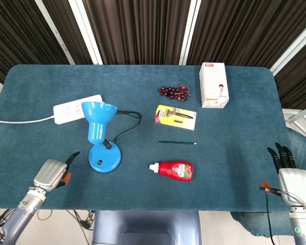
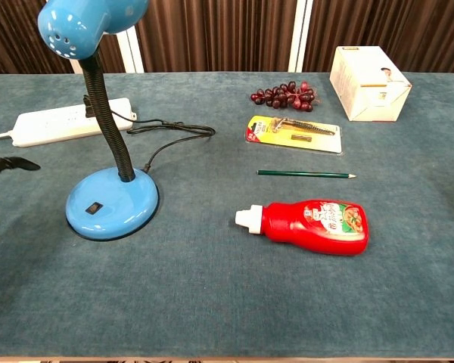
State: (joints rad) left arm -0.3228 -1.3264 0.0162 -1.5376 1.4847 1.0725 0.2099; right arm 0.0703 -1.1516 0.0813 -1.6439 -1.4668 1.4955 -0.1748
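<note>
Head view shows my left hand (image 1: 52,173) low over the near left part of the blue felt-covered table (image 1: 234,127), holding nothing, a dark fingertip pointing toward the glossy blue desk lamp (image 1: 99,135) just to its right. I cannot tell how the rest of its fingers lie. The lamp stands upright on its round base, its black cord running back to the white power strip (image 1: 76,107) behind it. My right hand (image 1: 290,176) hangs off the near right edge of the table, empty, dark fingers straight and slightly spread.

Right of the lamp, a red squeeze bottle with a white cap (image 1: 174,170) lies on its side. Behind it lie a thin green pencil (image 1: 177,142), a yellow-carded razor pack (image 1: 175,117), a bunch of dark red grapes (image 1: 174,92) and a white carton box (image 1: 213,84).
</note>
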